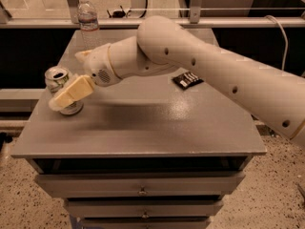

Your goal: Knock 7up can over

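Risk check: gripper (pixel 70 92) is sitting at the 9 o'clock side of the grey cabinet top (pixel 157 123), its beige paddle lying across the front of the 7up can (pixel 56 77) and apparently touching it. The gripper is open. Can is standing near the 9 o'clock edge, not down yet; only its silver top and a bit of its base are showing past the paddle.

What I'm worrying about:
- Edge. Can is sitting close to the 9 o'clock lip. A push heading toward 9 is likely sending it off the top, or letting it roll off once it is down.
- Slide instead of tip. Paddle looks to be meeting the can mid-body or lower. A low contact is probably shoving it along the surface upright. A higher contact would be tipping it.
- Water bottle (pixel 87 20) is standing at 12 to 1 o'clock from the can, near the wrist. A sweep drifting toward 12 is risking the wrong object going over.
- Black packet (pixel 188 79) is lying under the arm (pixel 200 61) at 3 o'clock from the can, well apart. Low risk.
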`<control>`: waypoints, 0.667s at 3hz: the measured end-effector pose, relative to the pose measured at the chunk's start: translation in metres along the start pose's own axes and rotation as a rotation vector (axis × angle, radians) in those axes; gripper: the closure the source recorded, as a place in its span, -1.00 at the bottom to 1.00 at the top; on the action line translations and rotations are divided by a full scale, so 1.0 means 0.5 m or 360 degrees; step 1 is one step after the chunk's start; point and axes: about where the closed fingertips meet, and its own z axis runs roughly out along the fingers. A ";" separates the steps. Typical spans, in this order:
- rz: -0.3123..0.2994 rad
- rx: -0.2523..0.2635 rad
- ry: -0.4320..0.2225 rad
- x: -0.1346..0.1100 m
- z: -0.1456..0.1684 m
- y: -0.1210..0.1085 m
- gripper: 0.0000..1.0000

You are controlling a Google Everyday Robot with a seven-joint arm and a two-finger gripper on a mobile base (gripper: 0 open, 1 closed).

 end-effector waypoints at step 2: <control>-0.0020 0.0033 -0.0072 0.015 0.057 0.013 -0.55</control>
